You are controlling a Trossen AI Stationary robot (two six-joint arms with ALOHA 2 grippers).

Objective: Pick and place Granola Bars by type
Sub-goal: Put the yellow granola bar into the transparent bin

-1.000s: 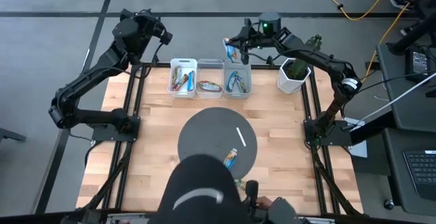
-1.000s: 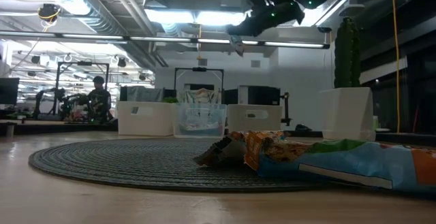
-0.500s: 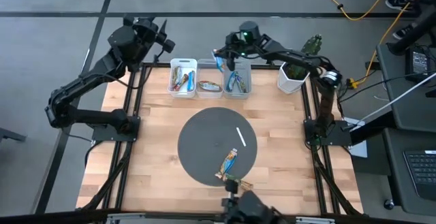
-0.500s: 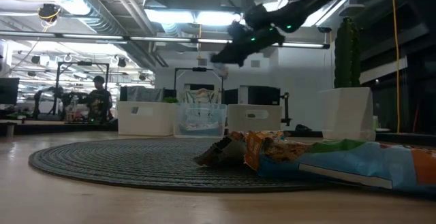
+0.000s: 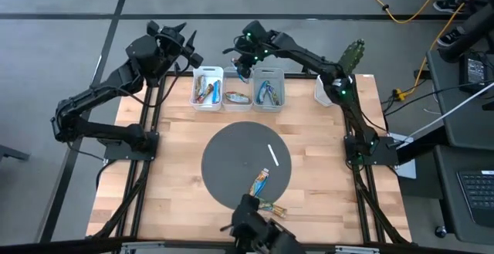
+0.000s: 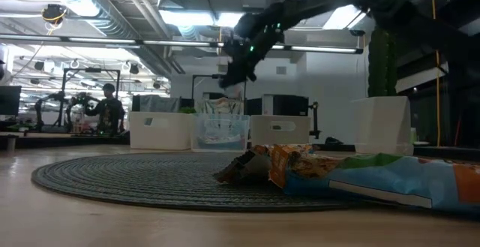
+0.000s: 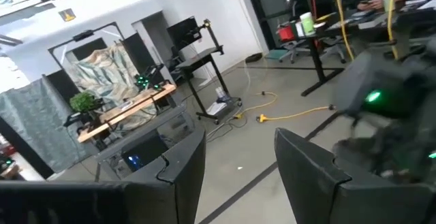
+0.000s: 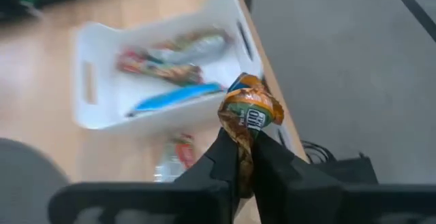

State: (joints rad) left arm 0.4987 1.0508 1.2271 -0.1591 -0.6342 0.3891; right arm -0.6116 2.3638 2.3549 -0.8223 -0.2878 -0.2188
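Right wrist view — right hand (image 8: 244, 157) pinches orange-brown granola bar (image 8: 248, 117).

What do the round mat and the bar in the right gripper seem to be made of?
The mat looks like woven cord or fibre, dark and matte: ribbed rows show across it in the low view. The bar, held by the right gripper, has a glossy wrapper, probably plastic film or foil: it is crinkled and shiny.
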